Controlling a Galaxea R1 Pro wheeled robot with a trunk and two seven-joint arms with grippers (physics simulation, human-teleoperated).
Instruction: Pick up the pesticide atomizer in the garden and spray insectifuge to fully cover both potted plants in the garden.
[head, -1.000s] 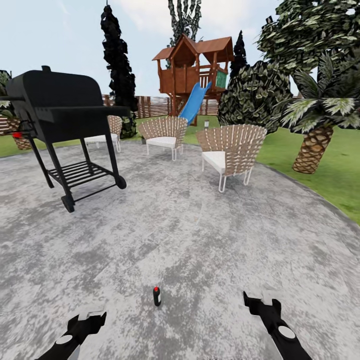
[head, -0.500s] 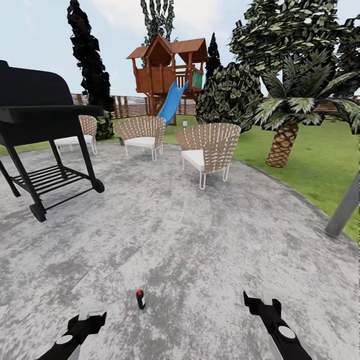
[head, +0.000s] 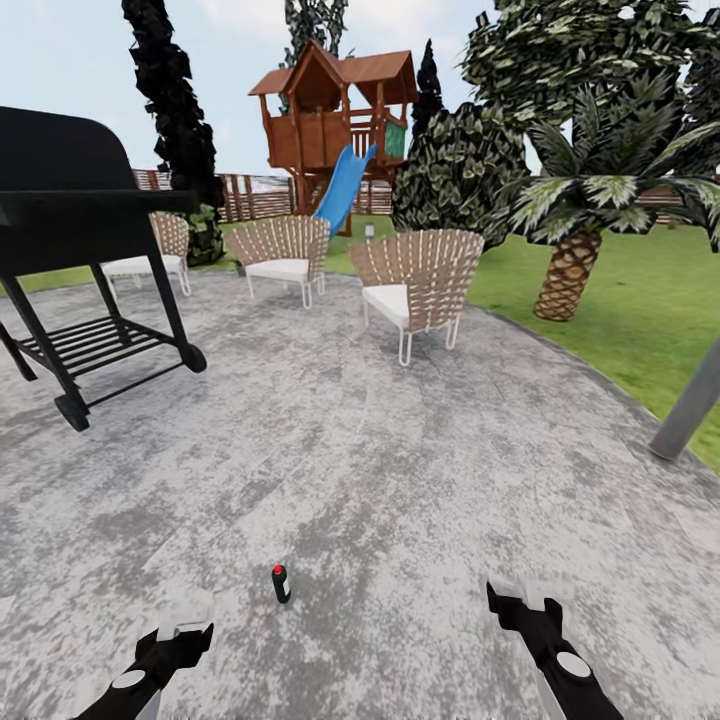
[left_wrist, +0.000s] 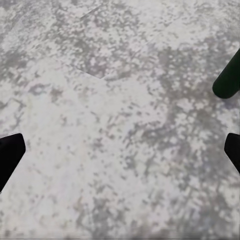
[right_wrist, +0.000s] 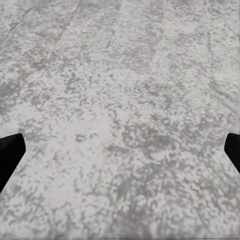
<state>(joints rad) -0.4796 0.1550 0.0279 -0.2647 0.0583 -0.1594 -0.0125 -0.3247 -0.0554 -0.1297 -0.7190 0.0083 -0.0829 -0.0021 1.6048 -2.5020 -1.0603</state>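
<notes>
Fingers of both grippers are spread wide with nothing between them: in each wrist view two dark tips sit at opposite edges of the picture over bare mottled paving. From the head view the left gripper (head: 172, 640) and the right gripper (head: 520, 608) hang low over the round grey patio (head: 400, 470), well apart from each other.

One pesticide atomizer (head: 281, 583), a small dark bottle with a red top, stands upright on the paving between the two grippers, nearer the left one and a little ahead of it. The left wrist view catches a dark green rounded shape (left_wrist: 229, 79) at one edge, probably that bottle, though I cannot tell for sure.

Farther out I count three wicker chairs with white seat cushions: one nearest (head: 420, 280), one behind it (head: 285, 250), and one (head: 165, 245) partly hidden by the single black barbecue grill (head: 70, 210). One grey pole (head: 688, 405) leans at the patio's right rim. Beyond lie the lawn (head: 630, 300), one palm (head: 570, 270), a wooden playhouse (head: 335, 115) with a blue slide (head: 345, 185), and a slatted fence (head: 250, 195).
</notes>
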